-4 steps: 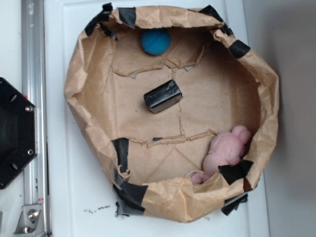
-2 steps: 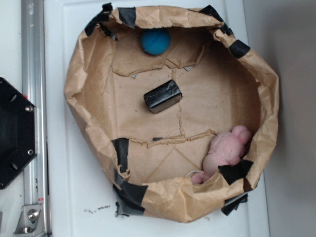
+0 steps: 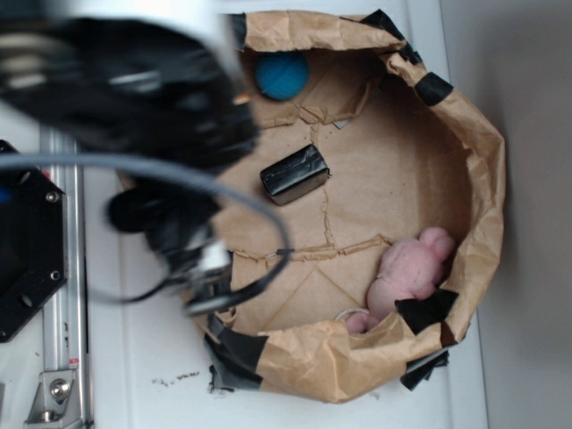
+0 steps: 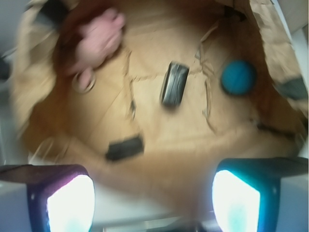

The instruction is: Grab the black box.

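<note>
Blurred black arm (image 3: 134, 80) with a looping grey cable (image 3: 179, 179).

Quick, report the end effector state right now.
End effector: open, holding nothing, fingers spread wide; the black box lies untouched ahead of it in the paper bin.

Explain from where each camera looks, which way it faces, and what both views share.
Exterior: sits overhead, faces straight down on the crumpled brown paper bowl; the blurred black arm covers the upper left.
Wrist: rides on the arm, faces forward and down into the bowl; the open hand shows below.
Shared: glossy black rectangular box, blue ball, pink soft toy.
</note>
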Action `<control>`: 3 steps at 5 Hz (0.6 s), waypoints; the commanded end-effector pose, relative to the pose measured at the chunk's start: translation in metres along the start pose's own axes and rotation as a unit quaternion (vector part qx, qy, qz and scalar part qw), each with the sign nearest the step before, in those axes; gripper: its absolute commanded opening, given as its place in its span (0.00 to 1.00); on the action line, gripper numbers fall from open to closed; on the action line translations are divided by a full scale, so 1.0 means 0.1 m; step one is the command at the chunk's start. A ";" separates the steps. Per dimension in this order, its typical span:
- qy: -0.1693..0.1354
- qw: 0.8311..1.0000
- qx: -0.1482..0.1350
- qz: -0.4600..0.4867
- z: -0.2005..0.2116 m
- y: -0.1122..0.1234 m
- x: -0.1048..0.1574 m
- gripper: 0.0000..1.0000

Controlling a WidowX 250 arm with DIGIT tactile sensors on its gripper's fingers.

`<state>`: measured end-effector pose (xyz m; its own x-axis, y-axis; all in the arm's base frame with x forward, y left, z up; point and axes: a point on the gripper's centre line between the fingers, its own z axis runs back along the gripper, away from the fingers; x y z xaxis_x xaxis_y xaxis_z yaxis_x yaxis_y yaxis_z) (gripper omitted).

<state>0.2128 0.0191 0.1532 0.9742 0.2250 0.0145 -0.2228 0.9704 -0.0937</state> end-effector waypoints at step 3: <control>0.025 0.991 0.044 0.123 -1.50 0.08 0.74 1.00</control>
<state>0.2851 0.0276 0.0112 0.8980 0.4337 -0.0734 -0.4343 0.9007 0.0084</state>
